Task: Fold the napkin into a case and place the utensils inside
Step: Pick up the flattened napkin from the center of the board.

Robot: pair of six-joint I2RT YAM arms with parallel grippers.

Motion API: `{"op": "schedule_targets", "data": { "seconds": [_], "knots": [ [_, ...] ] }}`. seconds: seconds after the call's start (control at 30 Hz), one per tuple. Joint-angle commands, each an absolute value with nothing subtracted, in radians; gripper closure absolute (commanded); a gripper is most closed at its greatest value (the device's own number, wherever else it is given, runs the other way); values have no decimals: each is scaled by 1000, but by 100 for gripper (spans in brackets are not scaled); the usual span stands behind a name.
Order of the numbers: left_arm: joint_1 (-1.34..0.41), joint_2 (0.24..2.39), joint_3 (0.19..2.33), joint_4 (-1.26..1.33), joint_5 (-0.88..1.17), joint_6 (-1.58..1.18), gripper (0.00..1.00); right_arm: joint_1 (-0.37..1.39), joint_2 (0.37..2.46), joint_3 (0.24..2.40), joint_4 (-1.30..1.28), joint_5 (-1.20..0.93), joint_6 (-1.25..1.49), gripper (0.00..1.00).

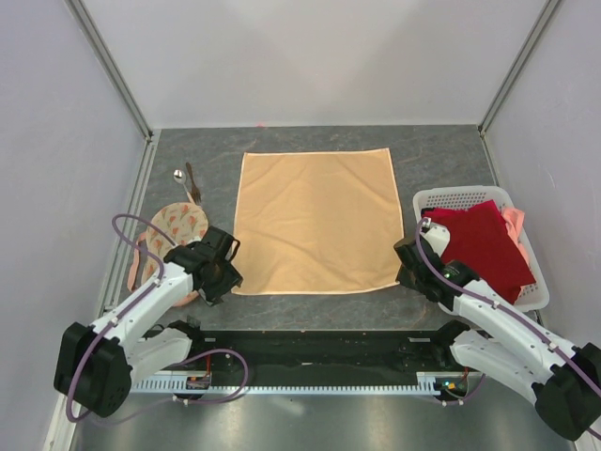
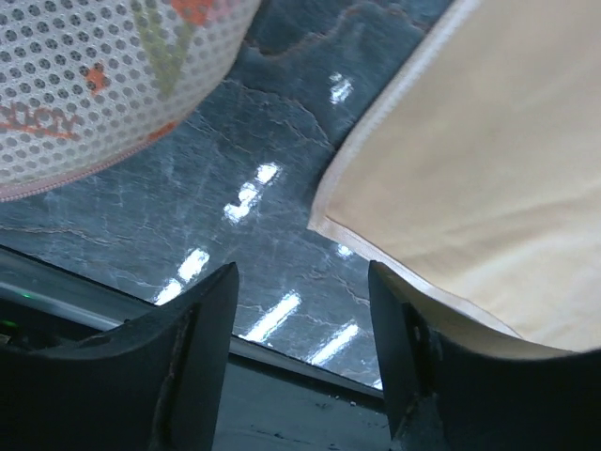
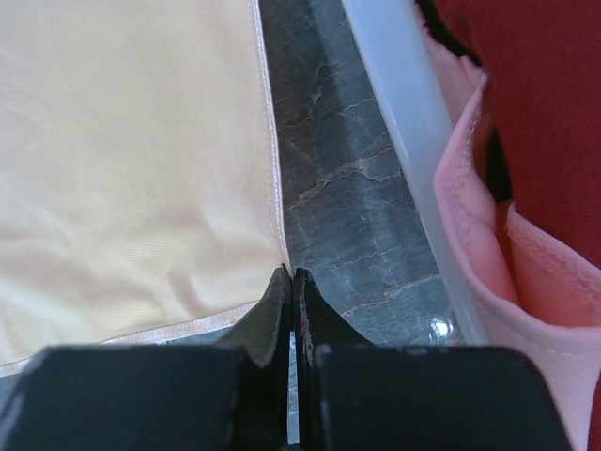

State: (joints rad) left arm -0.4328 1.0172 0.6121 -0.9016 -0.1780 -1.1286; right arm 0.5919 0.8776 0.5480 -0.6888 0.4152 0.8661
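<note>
Peach-orange napkin [image 1: 316, 221], flat on table [image 1: 441, 160]: judged light, limp, slightly slick; take by lower corners. Left hand [image 2: 300, 348] spread; right hand [image 3: 289, 282] pressed together.

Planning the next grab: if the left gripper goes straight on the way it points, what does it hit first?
The left gripper would probably meet bare table first, between the napkin corner and the round printed cloth; depth unclear.

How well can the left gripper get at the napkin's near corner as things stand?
Probably well: the left gripper stands open just short of that corner of the napkin, with only bare table between and nothing lying across it.
</note>
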Motion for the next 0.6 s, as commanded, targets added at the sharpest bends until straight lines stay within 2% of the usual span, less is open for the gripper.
{"op": "schedule_targets", "data": {
  "seconds": [0.0,0.57],
  "knots": [
    [-410,1074,598,-858,-172,-1218,40,591,858,563,-669,414,854,100],
    [-371,1126,515,-696,-164,-1249,52,592,847,560,-667,410,854,100]
  ]
}}
